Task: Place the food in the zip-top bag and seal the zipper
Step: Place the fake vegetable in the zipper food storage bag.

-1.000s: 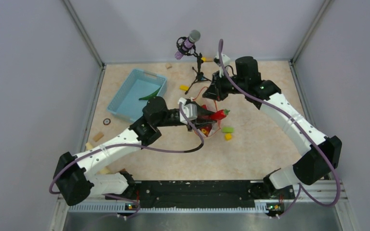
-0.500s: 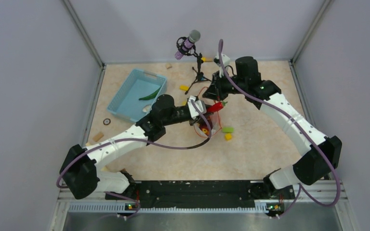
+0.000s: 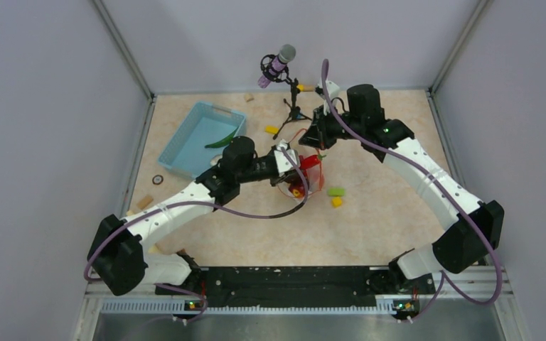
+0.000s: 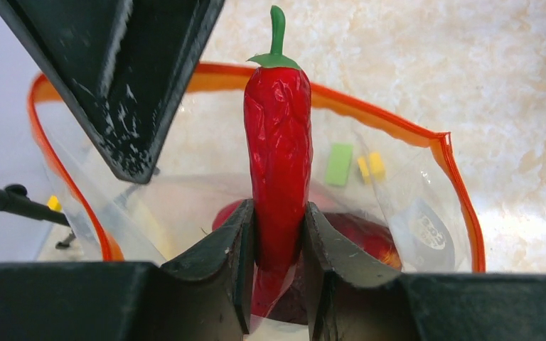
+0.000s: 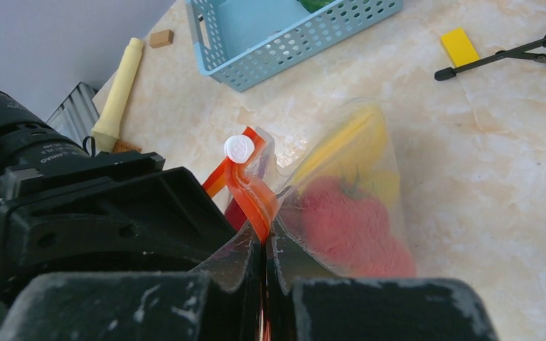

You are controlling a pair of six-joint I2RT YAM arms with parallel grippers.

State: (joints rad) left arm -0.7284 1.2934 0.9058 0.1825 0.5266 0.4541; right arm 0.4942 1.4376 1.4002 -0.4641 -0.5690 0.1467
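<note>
- Grips the red chili nearly level, stem to the right, in the left gripper, fingers tight on its tip half.
- Hangs it at the open mouth of the zip-top bag, mid-table, ringed by the orange zipper.
- Pinches the zipper strip in the right gripper, fingers closed on it.
- Shows a tomato and banana inside the bag.
- Keeps a green piece in the light-blue basket, beside the bag on its left.

Bright, even light; blurred foregrounds
</note>
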